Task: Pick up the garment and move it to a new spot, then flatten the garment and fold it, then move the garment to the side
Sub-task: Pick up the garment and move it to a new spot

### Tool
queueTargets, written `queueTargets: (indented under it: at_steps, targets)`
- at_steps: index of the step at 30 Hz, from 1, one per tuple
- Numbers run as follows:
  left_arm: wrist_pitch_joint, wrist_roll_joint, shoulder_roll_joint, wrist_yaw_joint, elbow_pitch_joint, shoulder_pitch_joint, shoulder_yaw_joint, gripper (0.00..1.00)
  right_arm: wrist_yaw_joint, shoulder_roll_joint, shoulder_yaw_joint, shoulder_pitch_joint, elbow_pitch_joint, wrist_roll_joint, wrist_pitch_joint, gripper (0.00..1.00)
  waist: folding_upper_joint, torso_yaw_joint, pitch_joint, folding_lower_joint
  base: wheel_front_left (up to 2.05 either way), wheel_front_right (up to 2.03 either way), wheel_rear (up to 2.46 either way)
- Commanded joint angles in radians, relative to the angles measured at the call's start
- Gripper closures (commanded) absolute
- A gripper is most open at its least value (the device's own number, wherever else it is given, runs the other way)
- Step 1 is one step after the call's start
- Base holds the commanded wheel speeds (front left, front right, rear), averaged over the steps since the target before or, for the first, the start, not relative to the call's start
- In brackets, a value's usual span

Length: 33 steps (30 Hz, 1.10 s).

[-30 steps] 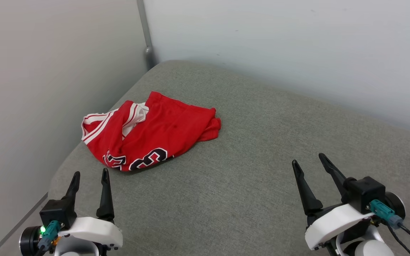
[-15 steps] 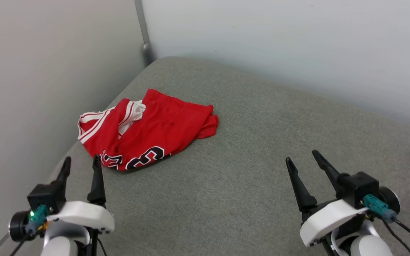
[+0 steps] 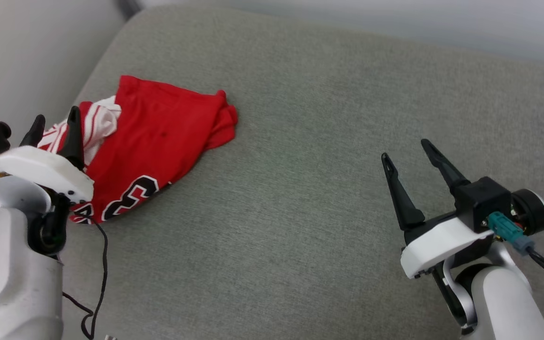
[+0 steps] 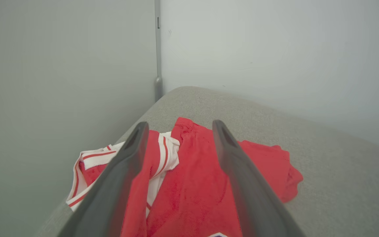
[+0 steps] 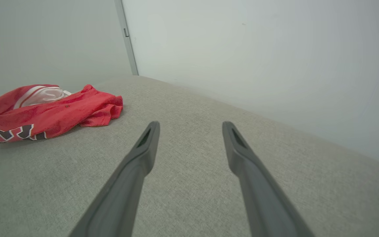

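The garment (image 3: 158,137) is a red jersey with white striped trim and black white-outlined numbers, lying crumpled near the back left corner of the grey cushion (image 3: 324,189). My left gripper (image 3: 55,123) hovers open above the garment's near left part, nothing between its fingers. In the left wrist view the garment (image 4: 192,184) lies just beyond and below the open left gripper (image 4: 178,126). My right gripper (image 3: 405,151) stands open over bare cushion, far to the right of the garment. The right wrist view has the garment (image 5: 51,110) at far left, well clear of the open right gripper (image 5: 190,125).
Pale walls (image 4: 61,65) close in the cushion on the left and at the back, meeting at a grey corner post (image 4: 157,59). The cushion's left edge (image 3: 88,80) runs just beside the garment. A black cable (image 3: 102,255) hangs from my left arm.
The head camera has tilted down and shifted. My left gripper has moved forward from in front of the garment to over its near left part. The right gripper stays open over bare cushion.
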Motion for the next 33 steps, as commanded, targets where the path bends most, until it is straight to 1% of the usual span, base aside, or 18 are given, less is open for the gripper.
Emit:
queueTargets:
  at_steps: [1, 5, 10, 11, 12, 16, 17, 18, 19, 21, 23, 26, 28, 31, 33]
  targets:
    - [0.054, -0.025, 0.016, -0.008, 0.043, -0.028, 0.002, 0.0, 0.0, -0.005, -0.005, -0.031, -0.004, -0.009, -0.006, 0.0, 0.0, -0.082, 0.114, 0.0, 0.0, 0.0, 0.0]
    - [0.23, -0.103, 0.077, -0.024, 0.168, -0.081, 0.0, 0.0, 0.0, -0.004, 0.0, -0.054, 0.006, -0.013, -0.014, 0.0, 0.0, -0.119, 0.172, 0.0, 0.0, 0.0, 0.0]
    - [0.4, -0.195, 0.123, -0.031, 0.274, -0.097, -0.004, 0.0, 0.0, -0.001, 0.0, -0.071, 0.02, -0.009, -0.029, 0.0, 0.0, -0.141, 0.208, 0.0, 0.0, 0.0, 0.0]
    - [0.4, -0.195, 0.123, -0.031, 0.274, -0.097, -0.004, 0.0, 0.0, -0.001, 0.0, -0.071, 0.02, -0.009, -0.029, 0.0, 0.0, -0.141, 0.208, 0.0, 0.0, 0.0, 0.0]
    - [0.438, -0.208, 0.127, -0.032, 0.292, -0.092, -0.013, 0.0, 0.0, -0.001, 0.0, -0.074, 0.023, -0.009, -0.03, 0.0, 0.0, -0.143, 0.212, 0.0, 0.0, 0.0, 0.0]
    - [0.587, -0.264, 0.105, -0.034, 0.341, -0.059, -0.063, 0.0, 0.0, 0.0, -0.003, -0.081, 0.035, -0.003, -0.036, 0.0, 0.0, -0.143, 0.218, 0.0, 0.0, 0.0, 0.0]
    - [0.612, -0.28, 0.096, -0.034, 0.343, -0.053, -0.072, 0.52, 0.0, 0.001, -0.002, -0.083, 0.037, -0.003, -0.037, 0.0, 0.0, -0.142, 0.218, 0.0, 0.0, 0.0, 0.0]
    - [0.621, -0.294, 0.089, -0.035, 0.335, -0.053, -0.078, 0.73, 0.0, 0.001, -0.002, -0.083, 0.04, -0.004, -0.038, 0.0, 0.0, -0.14, 0.215, 0.0, 0.0, 0.0, 0.0]
    - [0.623, -0.301, 0.089, -0.035, 0.329, -0.051, -0.085, 1.0, 0.0, 0.001, -0.002, -0.084, 0.042, -0.004, -0.038, 0.0, 0.0, -0.138, 0.212, 0.0, 0.0, 0.0, 0.0]
    - [0.593, -0.305, 0.095, -0.035, 0.31, -0.051, -0.092, 1.0, 0.0, 0.001, -0.003, -0.085, 0.045, -0.003, -0.04, 0.0, 0.0, -0.135, 0.201, 0.0, 0.0, 0.0, 0.0]
    - [0.542, -0.287, 0.118, -0.035, 0.292, -0.062, -0.094, 1.0, 0.0, 0.001, -0.005, -0.083, 0.05, -0.001, -0.044, 0.0, 0.0, -0.131, 0.184, 0.0, 0.0, 0.0, 0.0]
    - [0.423, -0.242, 0.157, -0.022, 0.268, -0.084, -0.087, 1.0, 0.0, 0.002, -0.01, -0.069, 0.062, 0.006, -0.05, 0.0, 0.0, -0.126, 0.144, 0.0, 0.0, 0.0, 0.0]
    - [0.335, -0.205, 0.177, -0.002, 0.252, -0.099, -0.084, 1.0, 0.0, 0.002, -0.013, -0.054, 0.069, 0.012, -0.056, 0.0, 0.0, -0.122, 0.111, 0.0, 0.0, 0.0, 0.0]
    - [0.207, -0.153, 0.187, 0.027, 0.226, -0.114, -0.087, 1.0, 0.0, 0.002, -0.021, -0.033, 0.078, 0.029, -0.065, 0.0, 0.0, -0.117, 0.058, 0.0, 0.0, 0.0, 0.0]
    - [0.133, -0.122, 0.186, 0.037, 0.207, -0.115, -0.096, 1.0, 0.0, 0.002, -0.028, -0.017, 0.086, 0.046, -0.074, 0.0, 0.0, -0.116, 0.015, 0.0, 0.0, 0.0, 0.0]
